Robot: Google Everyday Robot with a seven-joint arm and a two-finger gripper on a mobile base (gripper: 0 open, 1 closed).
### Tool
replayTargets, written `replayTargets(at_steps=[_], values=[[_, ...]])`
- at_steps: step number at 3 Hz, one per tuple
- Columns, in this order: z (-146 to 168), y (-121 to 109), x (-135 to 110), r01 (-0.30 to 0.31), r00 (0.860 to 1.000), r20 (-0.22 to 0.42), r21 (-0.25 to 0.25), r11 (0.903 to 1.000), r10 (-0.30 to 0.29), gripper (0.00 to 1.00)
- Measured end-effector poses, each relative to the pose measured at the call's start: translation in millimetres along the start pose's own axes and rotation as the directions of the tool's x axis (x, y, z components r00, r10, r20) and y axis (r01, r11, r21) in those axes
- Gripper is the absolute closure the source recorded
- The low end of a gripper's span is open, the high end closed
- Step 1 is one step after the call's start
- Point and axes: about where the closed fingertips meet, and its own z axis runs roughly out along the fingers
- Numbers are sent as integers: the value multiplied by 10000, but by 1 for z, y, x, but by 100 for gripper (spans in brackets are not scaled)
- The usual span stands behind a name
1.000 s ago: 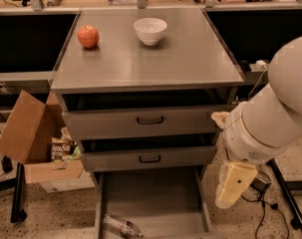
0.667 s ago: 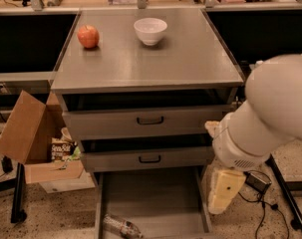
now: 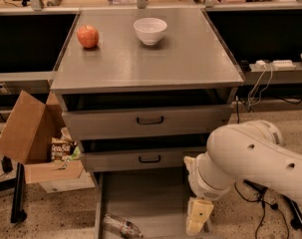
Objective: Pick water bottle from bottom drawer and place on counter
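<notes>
The water bottle (image 3: 121,227) lies on its side at the front left of the open bottom drawer (image 3: 150,198), a long grey tray pulled out below two closed drawers with black handles. The counter (image 3: 155,61) is the flat grey metal top of the cabinet. My gripper (image 3: 198,217), pale yellow at the end of the white arm (image 3: 250,158), hangs over the right front part of the bottom drawer, to the right of the bottle and apart from it. It holds nothing that I can see.
A red apple (image 3: 88,36) and a white bowl (image 3: 150,30) stand on the back of the counter. An open cardboard box (image 3: 28,133) with packets sits on the floor to the left. Cables (image 3: 260,83) lie at the right.
The arm has swung left and lower, bringing the gripper from beside the drawer's right wall to over the drawer. The bottle has not moved.
</notes>
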Motion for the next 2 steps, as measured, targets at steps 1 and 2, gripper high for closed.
replayTargets(at_steps=[1,2], values=[[64,11,-3,-102,9985,536,-543,9985,131,0],[133,25,-11,-382,9881,1431,-1208,9919,555,0]])
